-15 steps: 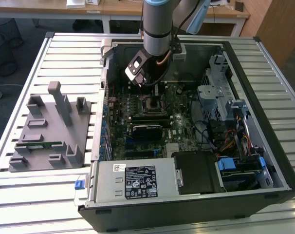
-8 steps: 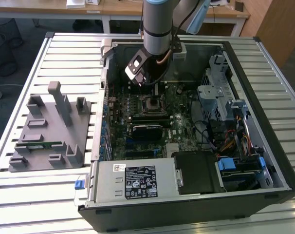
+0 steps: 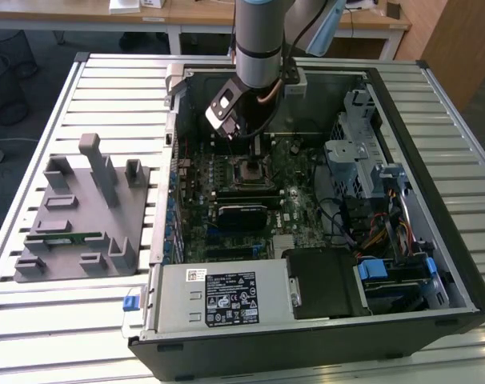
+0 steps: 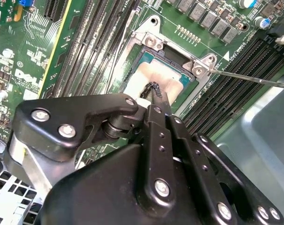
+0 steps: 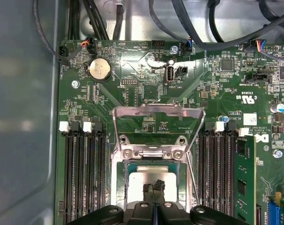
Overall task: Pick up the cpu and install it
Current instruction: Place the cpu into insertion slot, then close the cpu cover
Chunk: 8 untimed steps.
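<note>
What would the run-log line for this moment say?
gripper: shut, tips over cpu | cpu: lying in socket | load plate: open

Arm vert., end effector (image 4: 154, 89) pointing down, fingers (image 5: 148, 189) together.

The gripper (image 5: 153, 186) filled the room over the cpu (image 5: 137, 182). A raised frame (image 5: 156, 110) hemmed one edge of the socket (image 5: 116, 185), a thin lever (image 4: 254, 78) another; memory slots (image 5: 83, 173) flanked both sides.
</note>
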Motion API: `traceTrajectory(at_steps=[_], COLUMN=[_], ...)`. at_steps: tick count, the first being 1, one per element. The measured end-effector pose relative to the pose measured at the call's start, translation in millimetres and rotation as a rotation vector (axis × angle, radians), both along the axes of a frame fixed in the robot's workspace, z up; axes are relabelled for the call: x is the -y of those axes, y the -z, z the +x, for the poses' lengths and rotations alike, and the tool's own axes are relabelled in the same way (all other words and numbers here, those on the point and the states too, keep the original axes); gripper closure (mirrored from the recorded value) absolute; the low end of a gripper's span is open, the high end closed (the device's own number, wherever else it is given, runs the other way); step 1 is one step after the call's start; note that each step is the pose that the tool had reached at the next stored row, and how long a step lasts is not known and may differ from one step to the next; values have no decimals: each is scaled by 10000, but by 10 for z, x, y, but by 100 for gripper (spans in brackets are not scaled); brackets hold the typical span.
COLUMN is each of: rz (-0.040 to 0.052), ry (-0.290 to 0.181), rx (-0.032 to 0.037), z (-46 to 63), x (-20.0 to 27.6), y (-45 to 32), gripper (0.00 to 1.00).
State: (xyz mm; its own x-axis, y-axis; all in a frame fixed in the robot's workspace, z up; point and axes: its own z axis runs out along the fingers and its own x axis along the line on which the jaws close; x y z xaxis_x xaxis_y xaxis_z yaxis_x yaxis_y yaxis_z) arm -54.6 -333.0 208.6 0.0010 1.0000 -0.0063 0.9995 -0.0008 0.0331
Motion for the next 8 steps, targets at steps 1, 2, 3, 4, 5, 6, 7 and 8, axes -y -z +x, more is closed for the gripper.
traceTrajectory(at_steps=[1, 2, 3, 4, 5, 6, 7, 8], rz=[0, -1, 1, 0, 0, 0, 0, 0], ry=[0, 0, 0, 0, 0, 0, 0, 0], rx=[0, 0, -1, -2, -3, -3, -3, -4], z=[0, 0, 0, 0, 0, 0, 0, 0], x=[0, 0, 0, 0, 0, 0, 0, 0], y=[-4, -8, -11, -16, -22, -28, -34, -41], gripper=[89, 89, 89, 89, 89, 89, 89, 89])
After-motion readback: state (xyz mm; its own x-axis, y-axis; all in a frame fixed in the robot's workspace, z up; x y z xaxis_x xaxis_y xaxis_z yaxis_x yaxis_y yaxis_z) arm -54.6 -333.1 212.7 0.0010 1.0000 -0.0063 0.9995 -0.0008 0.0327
